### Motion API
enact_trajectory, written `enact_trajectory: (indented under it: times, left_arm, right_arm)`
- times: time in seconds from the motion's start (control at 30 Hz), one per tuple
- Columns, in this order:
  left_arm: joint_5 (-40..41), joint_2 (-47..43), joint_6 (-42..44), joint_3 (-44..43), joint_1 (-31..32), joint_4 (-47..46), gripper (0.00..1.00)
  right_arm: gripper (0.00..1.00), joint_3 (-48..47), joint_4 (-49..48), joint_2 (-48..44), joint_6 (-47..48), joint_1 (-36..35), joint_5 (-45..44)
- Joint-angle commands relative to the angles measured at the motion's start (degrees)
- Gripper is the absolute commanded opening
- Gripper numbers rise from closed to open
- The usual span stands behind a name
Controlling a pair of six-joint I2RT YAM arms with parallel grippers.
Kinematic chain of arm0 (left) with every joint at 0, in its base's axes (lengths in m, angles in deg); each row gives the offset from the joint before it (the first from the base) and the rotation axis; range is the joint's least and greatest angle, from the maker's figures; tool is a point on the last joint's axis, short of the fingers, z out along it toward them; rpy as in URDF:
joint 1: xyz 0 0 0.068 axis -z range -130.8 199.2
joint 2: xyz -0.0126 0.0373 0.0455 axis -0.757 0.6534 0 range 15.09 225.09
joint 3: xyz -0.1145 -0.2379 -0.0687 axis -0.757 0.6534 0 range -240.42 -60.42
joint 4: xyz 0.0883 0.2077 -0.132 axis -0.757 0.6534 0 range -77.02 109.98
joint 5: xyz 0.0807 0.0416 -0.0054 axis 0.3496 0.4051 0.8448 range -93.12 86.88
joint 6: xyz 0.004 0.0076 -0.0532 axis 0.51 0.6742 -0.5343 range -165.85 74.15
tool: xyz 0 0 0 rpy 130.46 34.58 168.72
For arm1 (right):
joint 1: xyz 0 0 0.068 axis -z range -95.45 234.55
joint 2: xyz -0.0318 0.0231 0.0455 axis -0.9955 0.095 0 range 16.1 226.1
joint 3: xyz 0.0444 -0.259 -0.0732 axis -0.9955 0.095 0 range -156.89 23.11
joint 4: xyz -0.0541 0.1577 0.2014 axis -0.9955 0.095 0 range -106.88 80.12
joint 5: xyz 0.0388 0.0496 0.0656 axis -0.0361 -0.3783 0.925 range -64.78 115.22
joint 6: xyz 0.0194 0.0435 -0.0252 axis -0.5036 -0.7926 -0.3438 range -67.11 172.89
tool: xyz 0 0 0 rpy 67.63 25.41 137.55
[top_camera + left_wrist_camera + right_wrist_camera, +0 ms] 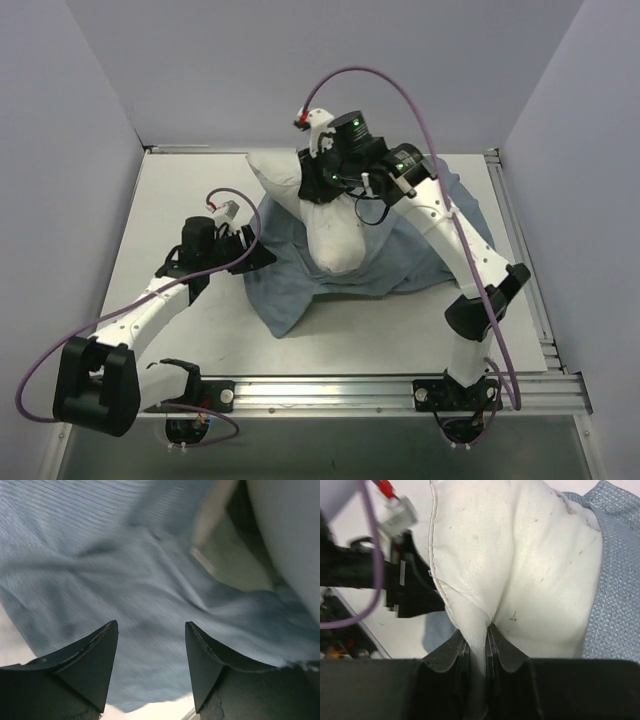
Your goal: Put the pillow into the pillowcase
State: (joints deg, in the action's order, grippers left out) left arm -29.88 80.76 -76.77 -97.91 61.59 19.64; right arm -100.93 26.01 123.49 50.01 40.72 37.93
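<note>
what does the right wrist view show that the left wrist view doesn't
Only the right wrist view: the right end effector shut on a pinched fold of the pillow, plus a purple cable at the left. Only the left wrist view: the left end effector, fingers apart with nothing between them, pointed at the pillowcase. Both: the white pillow and the blue-grey pillowcase cloth.

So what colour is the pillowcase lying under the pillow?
The pillowcase is blue-grey with a fine dotted weave, clearest in the right wrist view.
</note>
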Motion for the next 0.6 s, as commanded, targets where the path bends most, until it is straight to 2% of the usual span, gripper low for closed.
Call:
enact_trajectory:
  times: [0.0, 0.2, 0.4, 0.47, 0.57]
  left_arm:
    - [6.63, 5.06, -5.11, -0.21, 2.82, -14.09, 0.64]
    - [5.76, 11.94, -12.58, -0.21, 6.60, -30.81, 0.73]
    - [7.51, 9.14, -13.74, 1.89, 9.67, -33.55, 0.78]
    - [12.40, 9.04, -10.94, 2.95, 11.86, -33.81, 0.82]
    - [17.88, 14.20, -11.00, 2.78, 15.12, -34.77, 0.88]
  right_arm:
    - [0.00, 2.23, -4.49, -2.01, -10.38, 3.13, 9.26]
    - [0.00, 3.81, -6.15, -2.19, -16.19, 4.20, 12.25]
    - [0.00, 1.18, -7.03, -0.78, -18.13, 4.55, 12.60]
    - [0.00, 0.48, -7.30, -0.78, -18.74, 4.46, 13.04]
    - [0.00, 0.74, -7.91, -1.75, -20.41, 4.46, 13.31]
